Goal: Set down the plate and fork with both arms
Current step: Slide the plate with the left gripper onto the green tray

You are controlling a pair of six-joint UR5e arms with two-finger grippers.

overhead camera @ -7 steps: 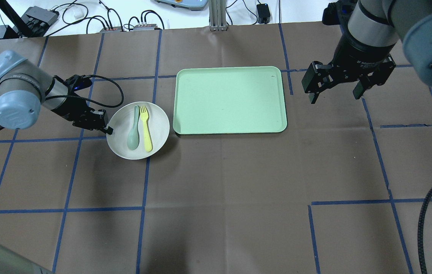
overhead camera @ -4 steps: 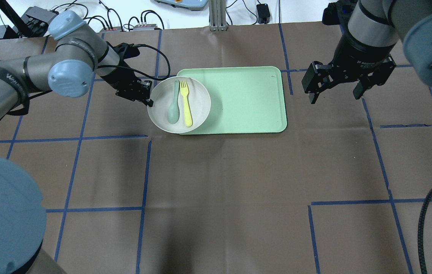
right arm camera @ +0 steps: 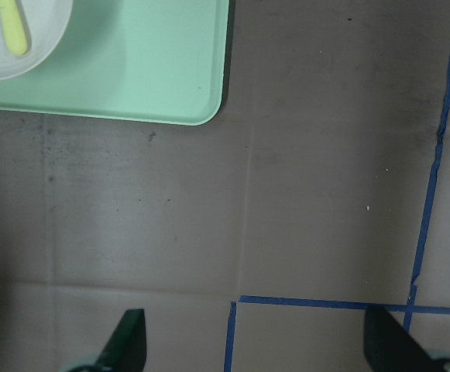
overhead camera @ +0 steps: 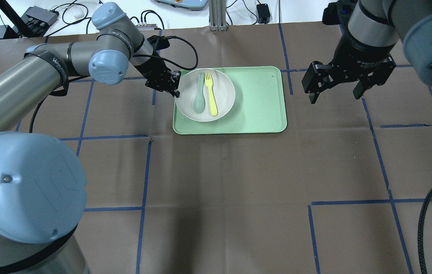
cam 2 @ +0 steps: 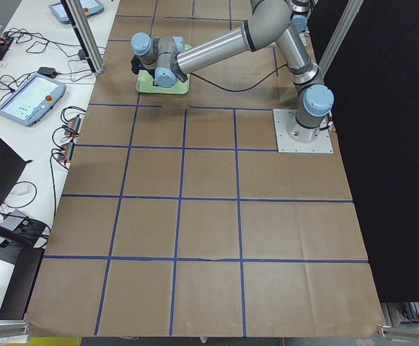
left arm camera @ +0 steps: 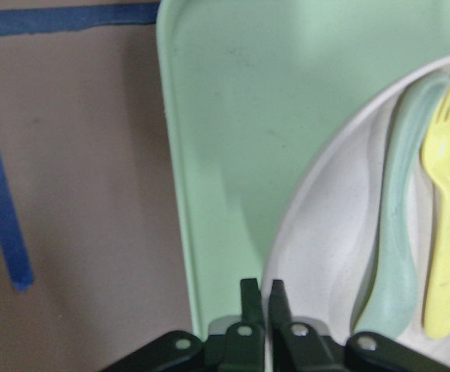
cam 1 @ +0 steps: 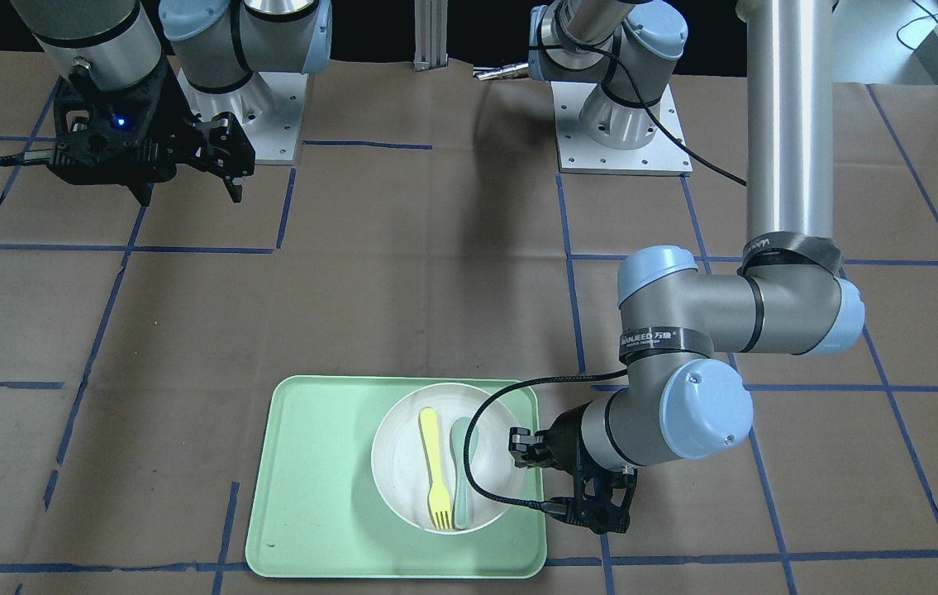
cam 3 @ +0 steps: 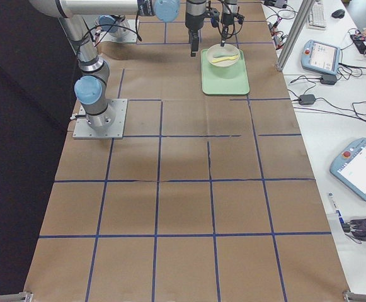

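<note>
The off-white plate (overhead camera: 221,85) sits over the left part of the mint-green tray (overhead camera: 257,110). The pale-yellow fork (overhead camera: 211,93) and a grey-green spoon (overhead camera: 200,93) lie side by side in it. My left gripper (overhead camera: 176,88) is shut on the plate's left rim; the left wrist view shows its fingertips (left arm camera: 249,298) pinching the plate rim (left arm camera: 302,225). In the front view the plate (cam 1: 402,463), fork (cam 1: 434,467) and left gripper (cam 1: 518,446) also show. My right gripper (overhead camera: 335,95) is open and empty, right of the tray.
Brown paper with blue tape lines covers the table. Cables and boxes lie along the far edge (overhead camera: 86,17). The tray's right half (overhead camera: 261,99) is bare. A black cable (overhead camera: 427,213) hangs at the right front.
My left arm has carried the plate with fork and spoon rightward and away from me, from the table left of the tray to over the tray's left part. The right arm has not moved.
</note>
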